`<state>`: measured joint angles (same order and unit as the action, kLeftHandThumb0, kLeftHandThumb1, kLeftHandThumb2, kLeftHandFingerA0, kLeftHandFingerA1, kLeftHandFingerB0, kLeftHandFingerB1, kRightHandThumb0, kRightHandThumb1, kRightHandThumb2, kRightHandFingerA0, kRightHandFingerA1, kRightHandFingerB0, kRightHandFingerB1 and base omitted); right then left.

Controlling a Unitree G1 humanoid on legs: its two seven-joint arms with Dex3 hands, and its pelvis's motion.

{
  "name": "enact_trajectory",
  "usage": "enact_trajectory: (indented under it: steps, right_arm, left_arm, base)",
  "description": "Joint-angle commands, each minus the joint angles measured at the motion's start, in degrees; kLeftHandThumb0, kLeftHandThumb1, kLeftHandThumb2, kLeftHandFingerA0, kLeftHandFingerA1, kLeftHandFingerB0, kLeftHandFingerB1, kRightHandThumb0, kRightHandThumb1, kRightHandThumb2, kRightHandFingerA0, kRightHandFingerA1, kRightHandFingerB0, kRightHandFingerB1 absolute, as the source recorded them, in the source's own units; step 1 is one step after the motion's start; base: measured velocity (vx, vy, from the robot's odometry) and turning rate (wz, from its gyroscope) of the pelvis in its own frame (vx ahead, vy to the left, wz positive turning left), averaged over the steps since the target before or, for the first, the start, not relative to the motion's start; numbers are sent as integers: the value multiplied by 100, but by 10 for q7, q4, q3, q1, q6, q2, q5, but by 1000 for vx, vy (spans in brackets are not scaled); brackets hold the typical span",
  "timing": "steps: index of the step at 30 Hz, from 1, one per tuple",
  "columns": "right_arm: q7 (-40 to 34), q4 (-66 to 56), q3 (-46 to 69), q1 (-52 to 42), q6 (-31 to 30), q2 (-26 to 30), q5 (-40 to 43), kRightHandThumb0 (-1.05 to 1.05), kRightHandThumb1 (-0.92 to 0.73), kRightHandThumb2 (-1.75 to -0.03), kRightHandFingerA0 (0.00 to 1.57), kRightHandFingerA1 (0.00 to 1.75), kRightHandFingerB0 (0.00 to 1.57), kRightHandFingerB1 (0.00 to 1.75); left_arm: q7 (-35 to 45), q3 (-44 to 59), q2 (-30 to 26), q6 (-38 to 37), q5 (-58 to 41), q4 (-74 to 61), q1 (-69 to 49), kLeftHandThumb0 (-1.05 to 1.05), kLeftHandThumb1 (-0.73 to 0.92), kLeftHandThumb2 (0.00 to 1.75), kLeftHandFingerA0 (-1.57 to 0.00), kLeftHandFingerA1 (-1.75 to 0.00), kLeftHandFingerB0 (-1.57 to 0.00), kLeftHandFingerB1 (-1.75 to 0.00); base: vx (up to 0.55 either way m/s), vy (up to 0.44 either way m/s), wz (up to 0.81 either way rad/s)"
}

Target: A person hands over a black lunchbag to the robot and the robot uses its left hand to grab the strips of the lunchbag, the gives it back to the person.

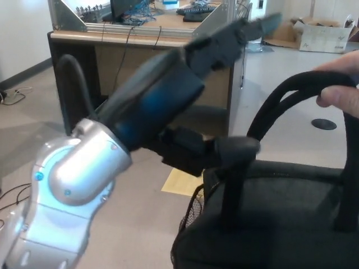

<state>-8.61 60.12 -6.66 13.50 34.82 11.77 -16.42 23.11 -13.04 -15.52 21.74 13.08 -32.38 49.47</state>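
Below me spreads a grey floor (140, 224). A yellow sheet (178, 182) lies flat on it just before the wooden desk (140, 39), with cardboard boxes (322, 33) resting well beyond that desk.

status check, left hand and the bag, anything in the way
Left hand raised beside the strap, blurred, grip unclear. Right hand out of view. Lunchbag hangs by its straps from a person's hand. Nothing between hand and straps.
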Motion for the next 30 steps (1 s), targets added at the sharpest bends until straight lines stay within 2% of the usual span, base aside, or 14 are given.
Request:
enact_trajectory:
  steps: [1,3,4,5,12,13,14,19,20,21,24,27,28,30]
  right_arm:
    - [7,-2,4,0,-5,4,8,-55,-56,-95,49,60,35,52]
    - [5,-2,4,3,-5,4,6,-55,-56,-95,49,60,36,52]
    - [6,-4,3,3,-7,4,5,-54,-69,-60,52,44,47,41]
    - [5,-3,2,4,-7,5,3,-56,-57,-95,48,59,36,52]
    - [8,-7,-1,14,-11,4,2,-57,-57,-95,50,60,36,52]
    - [8,-7,-2,15,-12,3,1,-56,-57,-95,48,59,35,52]
    - [10,-6,0,18,-12,2,4,-56,-56,-95,48,59,36,52]
    - [13,-4,-3,26,-15,0,1,-56,-56,-96,47,59,34,52]
    - [16,-4,-2,26,-14,0,3,-55,-69,-61,51,44,46,42]
    - [17,-3,-3,28,-16,0,3,-55,-69,-60,52,43,47,41]
    - [20,-3,-4,30,-16,1,2,-55,-69,-60,52,43,47,41]
    - [24,-2,-4,39,-15,2,3,-54,-69,-61,52,44,46,41]
    - [17,3,-7,43,-10,1,-2,-54,-56,-95,47,59,35,52]
    - [18,6,-7,35,-9,-1,0,-54,-69,-61,52,43,47,41]
  left_arm:
    - [-2,-45,13,26,30,-7,-10,-85,63,59,-1,-26,0,-18]
    - [-6,-64,22,29,40,-1,-7,-79,48,90,0,-18,0,-10]
    - [-10,-74,26,26,49,4,-6,-78,47,90,0,-18,0,-12]
    - [-14,-84,31,27,58,8,-5,-82,48,90,0,-12,0,-8]
    - [-55,-139,78,35,136,48,11,-83,49,90,0,-9,0,-5]
    - [-59,-140,83,35,141,51,11,-89,59,59,0,-16,0,-6]
    - [-73,-146,90,30,157,61,12,-79,47,89,0,-12,0,-8]
    - [-95,-153,93,16,208,93,20,-76,46,87,0,-16,0,-8]
    - [-99,-153,93,13,214,98,20,-75,46,87,0,-17,0,-10]
    - [-101,-150,90,10,217,102,20,-78,56,61,0,-22,0,-12]
    - [-103,-142,86,7,223,111,22,-71,46,84,0,-18,0,-11]
    - [-140,-129,79,-16,246,141,30,-58,39,78,-6,-43,0,-23]
    - [-160,-126,74,-28,259,154,32,-31,39,92,0,-48,0,-49]
    - [-209,-124,65,-64,283,183,33,-40,52,58,-42,-48,-30,-33]
  base:
    - [0,0,0]
    - [0,0,0]
    - [0,0,0]
    - [0,0,0]
    - [0,0,0]
    - [0,0,0]
    - [0,0,0]
    - [0,0,0]
    - [0,0,0]
    - [0,0,0]
    - [0,0,0]
    - [0,0,0]
    - [0,0,0]
    - [0,0,0]
